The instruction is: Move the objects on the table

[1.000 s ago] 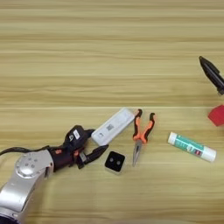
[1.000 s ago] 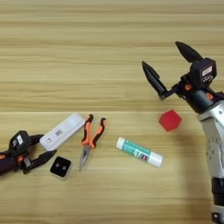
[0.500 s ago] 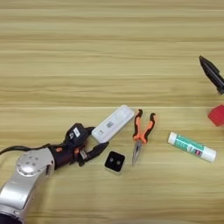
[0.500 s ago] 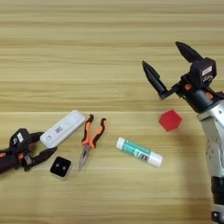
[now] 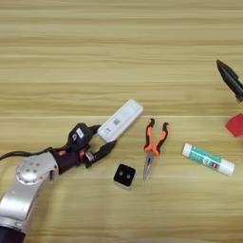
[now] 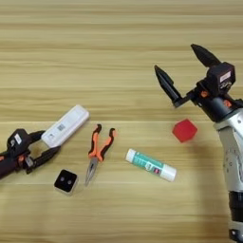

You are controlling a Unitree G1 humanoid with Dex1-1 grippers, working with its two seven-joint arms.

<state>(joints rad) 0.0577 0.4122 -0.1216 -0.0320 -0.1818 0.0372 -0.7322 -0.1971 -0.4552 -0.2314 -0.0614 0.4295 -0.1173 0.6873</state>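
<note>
Left pincer [image 5: 103, 140] low at tabletop [image 5: 118, 57] left, fingers closed on the near end of the white device [image 5: 120, 120]. Right pincer [image 6: 186, 68] wide open, empty, poised above and behind the red cube [image 6: 184, 130]. Pliers [image 5: 153, 147] just right of the device, black block [image 5: 124, 175] below them, tube [image 5: 208, 159] lying further right.

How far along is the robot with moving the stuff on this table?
Only the white device looks moved yet. The left hand is closed on the near end of the white device. Right hand is open beyond the red cube. Pliers, tube and black block lie ungripped.
</note>
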